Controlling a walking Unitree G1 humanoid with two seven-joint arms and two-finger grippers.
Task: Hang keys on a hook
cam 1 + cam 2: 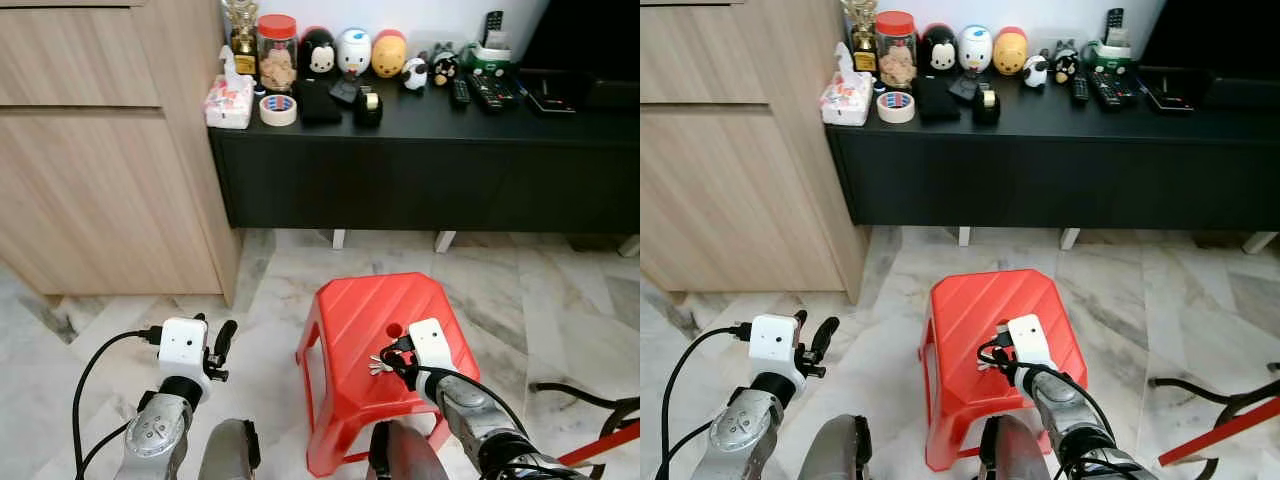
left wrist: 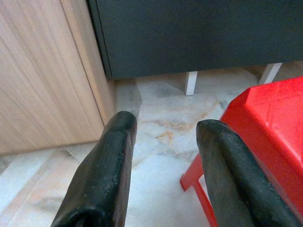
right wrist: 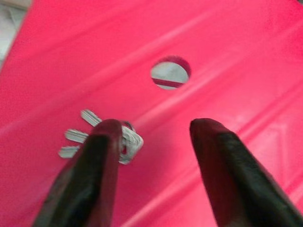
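Right gripper [image 3: 151,156] hovers low over red stool [image 1: 350,320], fingers spread wide, nothing held. One finger sits just over the keys [image 3: 102,137], which lie flat on the stool top near its centre hole, so it's not yet lined up for a pickup. Left gripper [image 2: 163,161] also open, idle over floor beside stool.
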